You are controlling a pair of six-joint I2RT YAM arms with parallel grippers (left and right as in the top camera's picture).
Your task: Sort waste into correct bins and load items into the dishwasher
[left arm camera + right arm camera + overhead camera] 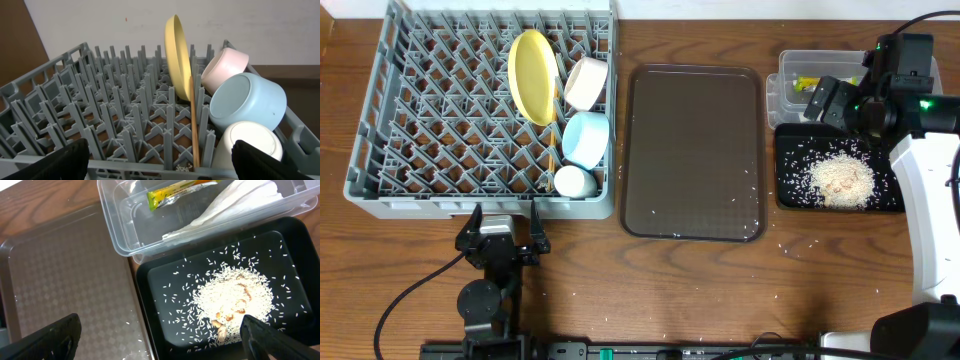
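Observation:
The grey dish rack (pixel 440 120) holds the yellow plate (pixel 533 75) on edge, the white bowl (pixel 586 82), the light blue bowl (pixel 586 138), the small white cup (pixel 574 181) and a wooden chopstick (pixel 192 120). The clear tub (pixel 785 90) holds the green-yellow wrapper (pixel 175 191) and the white napkin (pixel 235 202). The black tray (pixel 790 195) holds the rice scraps (pixel 840 180). My left gripper (pixel 160 162) is open and empty at the rack's near edge. My right gripper (pixel 160 335) is open and empty above the black tray's left rim.
The dark brown serving tray (pixel 693 150) lies between the rack and the bins, with a few rice grains on it. More grains are scattered on the wooden table (pixel 800 245) below the black tray. The right arm's white body (pixel 930 200) stands at the right edge.

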